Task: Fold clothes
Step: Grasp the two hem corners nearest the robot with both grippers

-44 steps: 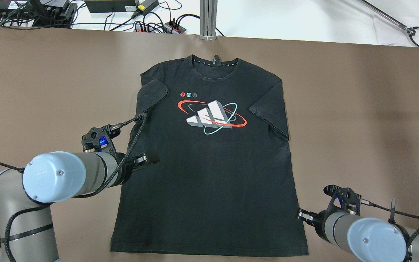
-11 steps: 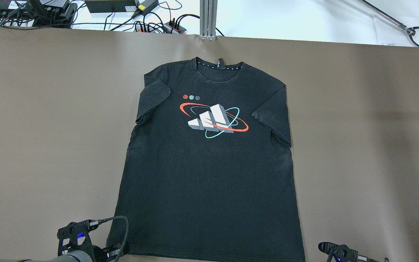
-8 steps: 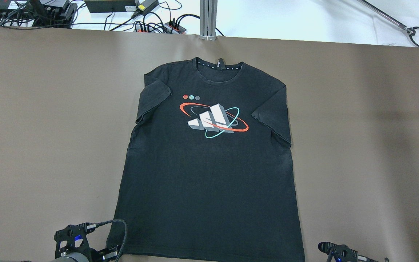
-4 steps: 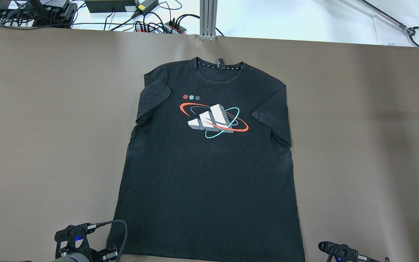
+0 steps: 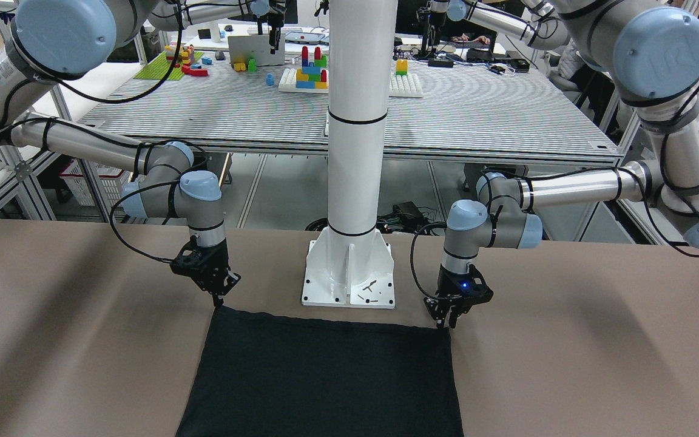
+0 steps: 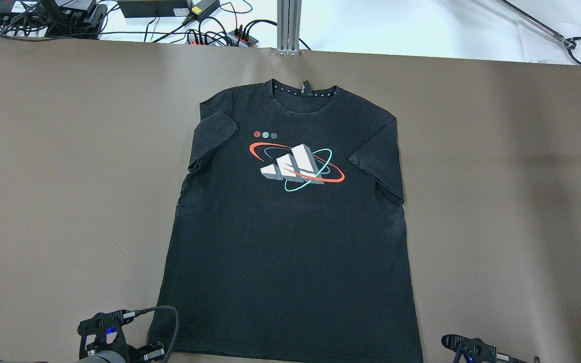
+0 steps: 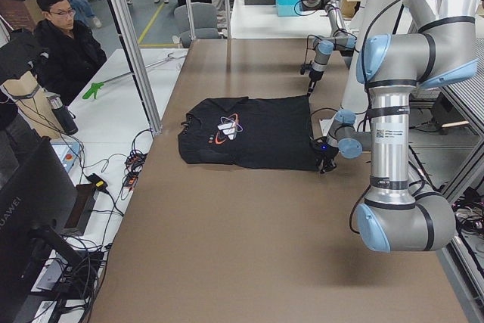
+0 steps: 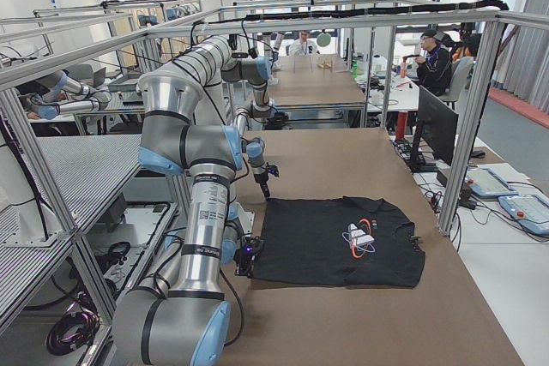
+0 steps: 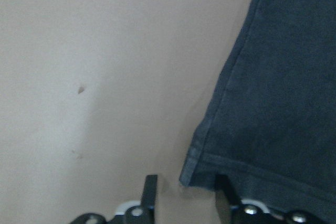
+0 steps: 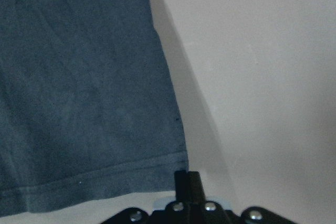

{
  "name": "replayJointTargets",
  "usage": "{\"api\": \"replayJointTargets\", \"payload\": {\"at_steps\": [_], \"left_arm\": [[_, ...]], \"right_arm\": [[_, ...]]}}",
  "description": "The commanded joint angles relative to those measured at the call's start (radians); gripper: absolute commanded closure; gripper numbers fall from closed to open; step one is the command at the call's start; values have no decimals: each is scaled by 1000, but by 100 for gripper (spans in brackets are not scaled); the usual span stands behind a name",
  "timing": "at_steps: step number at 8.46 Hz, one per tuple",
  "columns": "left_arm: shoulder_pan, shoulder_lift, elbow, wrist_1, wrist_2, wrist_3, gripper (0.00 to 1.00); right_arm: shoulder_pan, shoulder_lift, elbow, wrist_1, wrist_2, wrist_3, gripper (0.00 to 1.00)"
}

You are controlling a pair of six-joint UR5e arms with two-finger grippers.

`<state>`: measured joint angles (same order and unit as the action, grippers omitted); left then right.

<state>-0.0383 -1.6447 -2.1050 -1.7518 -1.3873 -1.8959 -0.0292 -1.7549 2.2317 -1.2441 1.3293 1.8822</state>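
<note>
Since the shirt [image 6: 290, 242] lies flat on the table [image 6: 43, 176] with its long axis running straight away from the robot, collar [image 6: 303, 91] far and hem [image 6: 285, 353] near, the fold most likely turns on the two hem corners, and each claw sits at its own one. At the left corner the left claw [image 9: 185, 198] is down with its fingers [image 9: 149, 195] apart, the corner tip lying in the gap between them, so closing there should catch cloth. At the right corner the right claw [image 10: 187, 182] has its fingers pressed together; whether any cloth is pinched between them I cannot tell. Both are equally near, so neither arm needs to cross. From both claws the shirt lies forward, so carrying the hem toward the collar looks the natural way. Brown table shows broadly on either side and past the collar, while the pillar [image 5: 355, 152] stands with its foot just behind the hem, between the claws, leaving little room to draw back
</note>
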Motion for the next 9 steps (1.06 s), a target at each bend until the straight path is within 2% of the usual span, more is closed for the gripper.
{"api": "replayJointTargets", "payload": {"at_steps": [1, 2, 9], "left_arm": [[0, -3, 5, -2, -2, 0, 89], [0, -3, 0, -2, -6, 0, 100], [-11, 23, -183, 17, -30, 1, 100]], "right_arm": [[2, 0, 0, 0, -1, 0, 100], [2, -2, 0, 0, -1, -1, 100], [2, -71, 104, -2, 7, -1, 100]]}}
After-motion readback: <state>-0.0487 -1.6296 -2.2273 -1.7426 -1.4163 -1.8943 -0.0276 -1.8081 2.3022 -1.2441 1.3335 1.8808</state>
